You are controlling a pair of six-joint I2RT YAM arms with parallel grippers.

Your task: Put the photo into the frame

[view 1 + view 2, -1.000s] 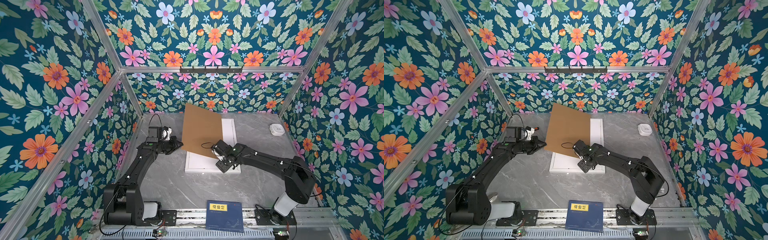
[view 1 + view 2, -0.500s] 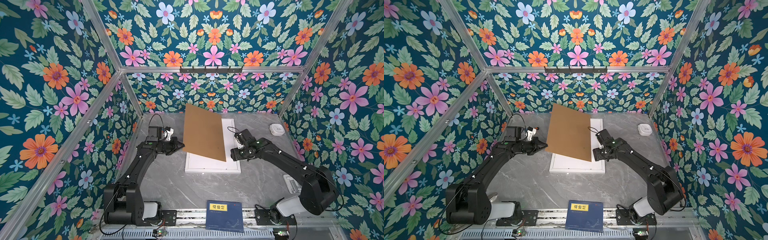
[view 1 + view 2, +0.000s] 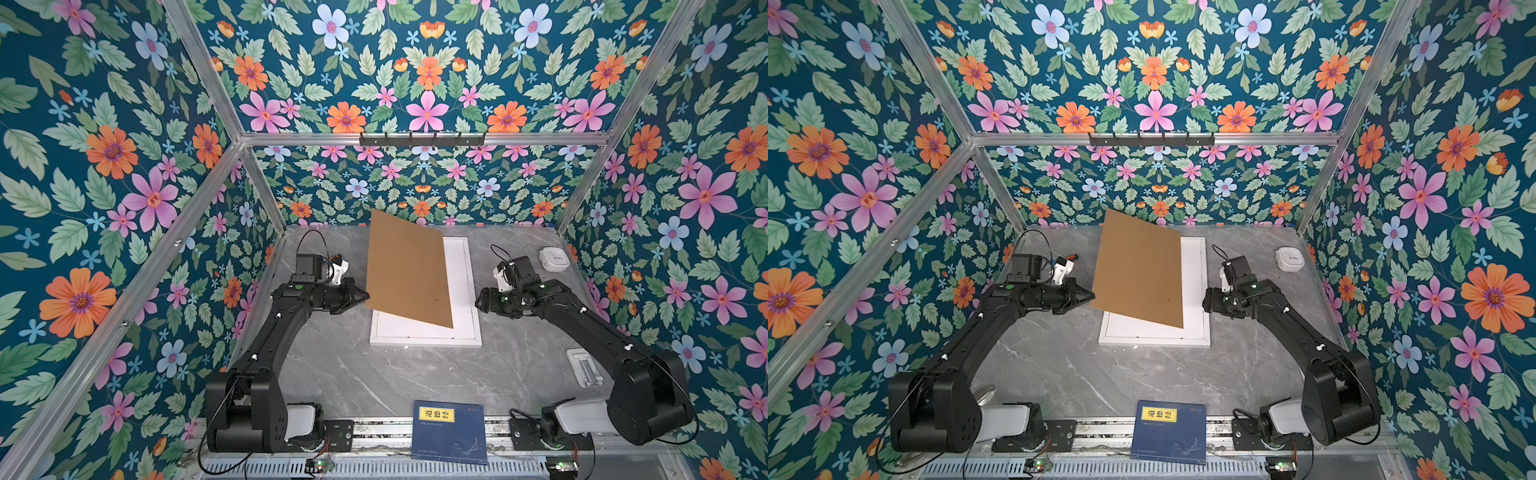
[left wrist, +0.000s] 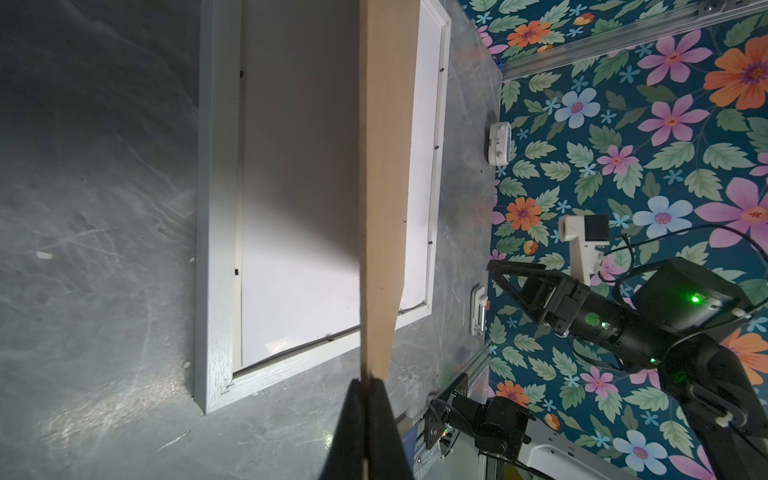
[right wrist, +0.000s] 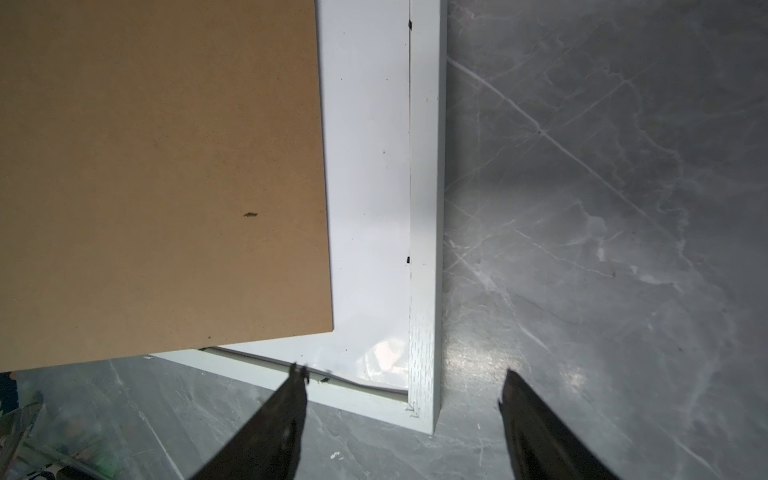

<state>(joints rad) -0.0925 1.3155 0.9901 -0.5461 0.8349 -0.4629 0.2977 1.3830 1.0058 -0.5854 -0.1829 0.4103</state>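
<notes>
The white frame (image 3: 424,341) (image 3: 1154,341) lies flat mid-table in both top views. A glossy white sheet (image 5: 365,166) (image 4: 299,208) rests in its recess, one near corner riding up on the rail (image 5: 426,208). No printed face shows, so I cannot tell whether this sheet is the photo. My left gripper (image 3: 365,297) (image 4: 366,380) is shut on the left edge of the brown backing board (image 3: 407,270) (image 5: 158,166), which hangs tilted over the frame's left half. My right gripper (image 3: 478,301) (image 5: 403,372) stands open and empty just off the frame's right rail.
A dark blue book (image 3: 451,430) with a yellow label lies at the front edge. A small white device (image 3: 552,258) sits at the back right, and a white holder (image 3: 586,368) by the right wall. Floral walls close in three sides.
My right gripper has drawn back to the right, from over the frame beside the board to just past its right rail. The board stays held and has shifted only slightly.
</notes>
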